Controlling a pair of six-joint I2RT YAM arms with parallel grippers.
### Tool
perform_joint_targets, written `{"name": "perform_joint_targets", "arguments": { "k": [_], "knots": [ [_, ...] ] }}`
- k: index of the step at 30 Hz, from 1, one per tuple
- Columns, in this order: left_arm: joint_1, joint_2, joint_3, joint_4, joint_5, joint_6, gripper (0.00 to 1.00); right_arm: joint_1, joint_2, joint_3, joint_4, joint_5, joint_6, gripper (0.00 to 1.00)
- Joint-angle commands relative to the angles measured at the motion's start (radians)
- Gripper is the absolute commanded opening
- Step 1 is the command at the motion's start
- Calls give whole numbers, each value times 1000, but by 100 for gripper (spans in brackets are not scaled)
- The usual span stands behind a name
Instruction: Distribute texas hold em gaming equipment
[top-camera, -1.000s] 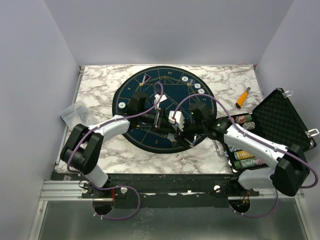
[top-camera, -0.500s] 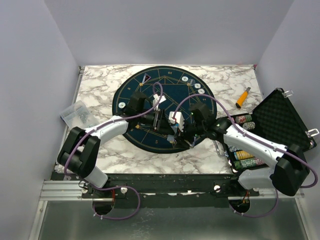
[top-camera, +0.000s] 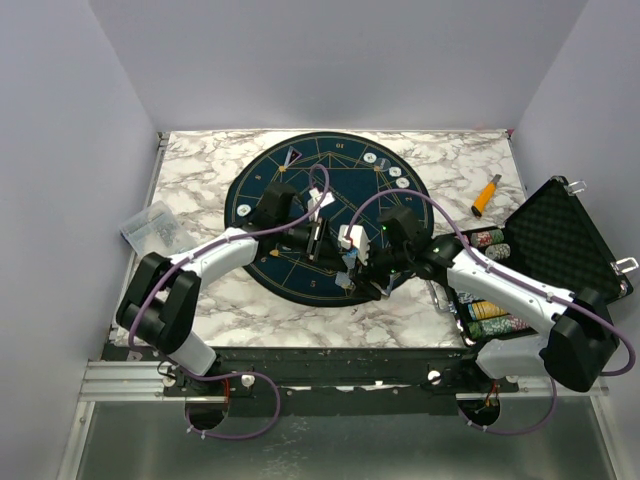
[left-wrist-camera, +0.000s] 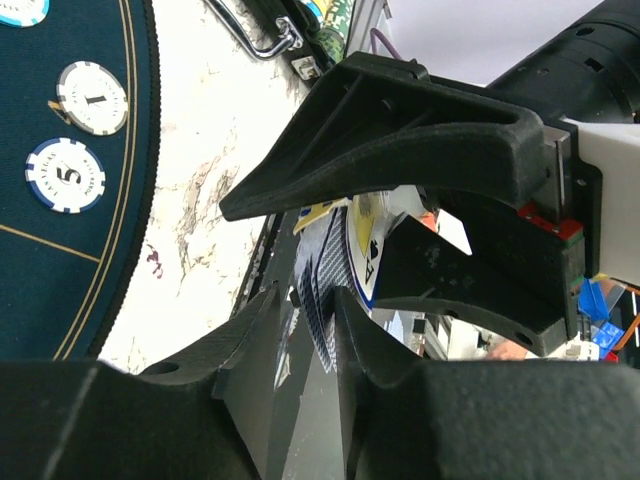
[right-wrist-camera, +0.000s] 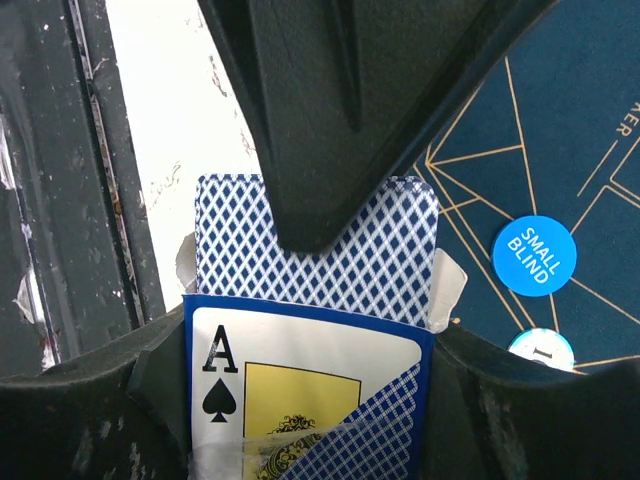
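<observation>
- Left gripper (left-wrist-camera: 308, 305): reaching in from 8 o'clock over mat (top-camera: 345, 170), wrist rolled sideways; fingers straddling exposed card end, gap narrow; pinched or not, cannot tell.
- Top card (right-wrist-camera: 380, 260): just toward 6 o'clock from mat centre, poking out of deck box (right-wrist-camera: 250, 375); likely thin, light, slick, bendy; best pinched by free short end and slid straight out.
- Right gripper (right-wrist-camera: 312, 400): clamped on box sides; forearm stretched in from 4 o'clock.

1 overhead view, 2 close wrist views on playing cards (right-wrist-camera: 320, 280)
</observation>
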Motion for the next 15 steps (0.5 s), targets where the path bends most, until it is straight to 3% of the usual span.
{"name": "perform_joint_targets", "arguments": {
  "k": [1,6,8,11,15],
  "knots": [
    [35,-27,6,-64,-48,69,27,-4,-30,8,2,-20,-11,1],
    [42,-59,0,-73,-47,97,27,-5,-32,-1,-1,-14,-15,1],
    [42,-75,-4,-72,-33,111,32,-5,-32,-4,4,-9,-12,1],
    [32,-108,-14,-49,-22,116,48,-4,-29,-9,14,-5,-6,1],
    [-2,-110,-6,-38,-50,112,56,-5,-21,-1,18,-7,-2,1]
  ]
}}
